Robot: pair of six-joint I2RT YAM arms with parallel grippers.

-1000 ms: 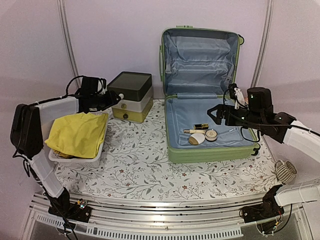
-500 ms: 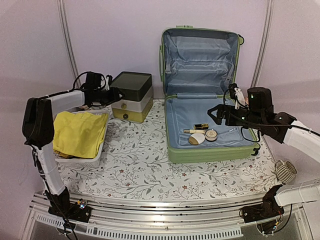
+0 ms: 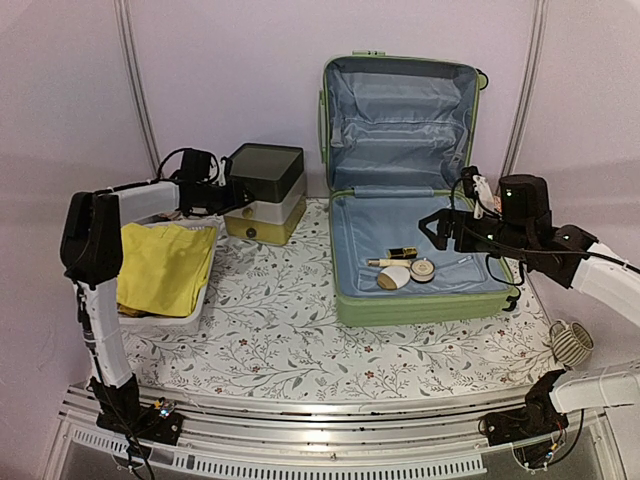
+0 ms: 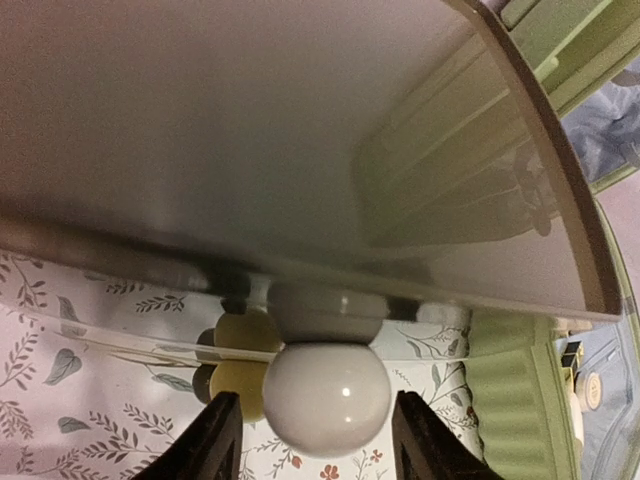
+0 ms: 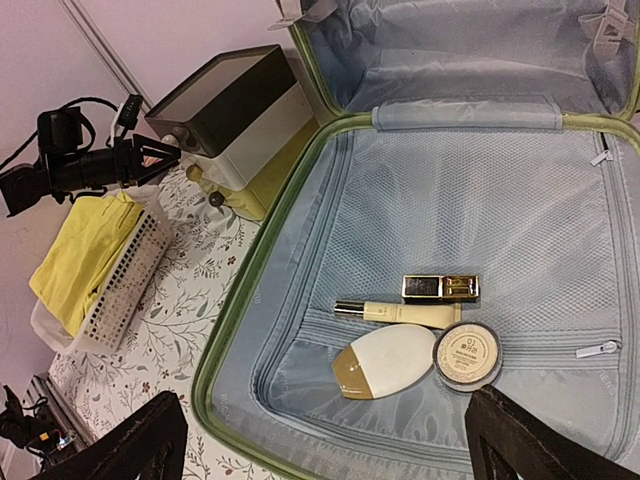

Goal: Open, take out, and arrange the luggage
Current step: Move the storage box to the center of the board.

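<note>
1. On the left: lower link upright from the near-left base, a sharp bend at the raised elbow, then the forearm level and reaching rightward above the far edge of a white plastic mesh basket [image 3: 160,322].
2. Left gripper [image 3: 232,193] roughly half closed at a small box of white and yellow drawers under a dark one [image 3: 262,195], its dark fingers [image 4: 215,440] flanking the round white knob [image 4: 325,400] of the top drawer. A sliver of gap on one side, none clear on the other; firm pinch or mere straddle impossible to tell.
3. On the right: arm swung in from the right edge, forearm sloping up and leftward.
4. Right gripper [image 3: 438,228] spread fully wide, holding nothing, hanging above the pale blue lining.
5. Large light-green ribbed hard-shell luggage [image 3: 420,305] at the rear right of the table, open: base flat, lid upright against the back wall.
6. Clustered near the base's front: gold-and-black lipstick case [image 5: 440,287], cream tube [image 5: 400,312], white-and-tan egg-shaped piece [image 5: 385,362], round compact [image 5: 468,355].
7. In the basket, a folded yellow cloth [image 3: 165,265].
8. White tablecloth with a grey leaf-and-flower print [image 3: 290,340]; pale lilac walls; a coiled cable [image 3: 570,343] at the right edge.
</note>
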